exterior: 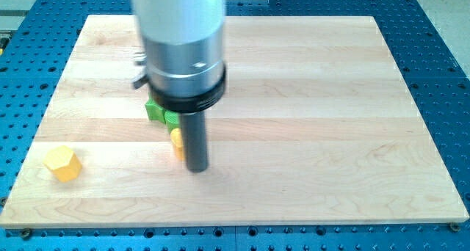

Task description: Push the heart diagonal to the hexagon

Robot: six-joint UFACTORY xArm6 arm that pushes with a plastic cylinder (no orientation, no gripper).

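A yellow hexagon block (62, 164) lies near the board's lower left corner. My tip (197, 168) stands on the board at centre-left. A small yellow block (177, 142), mostly hidden behind the rod, touches the rod's left side; its shape cannot be made out, so I cannot tell if it is the heart. A green block (158, 111) sits just above it, partly hidden under the arm's collar. The tip is far to the right of the hexagon.
The wooden board (308, 119) lies on a blue perforated table (440, 53). The arm's large silver and black body (180, 45) hides the board's upper left middle. A small dark metal part (138, 81) shows at the body's left.
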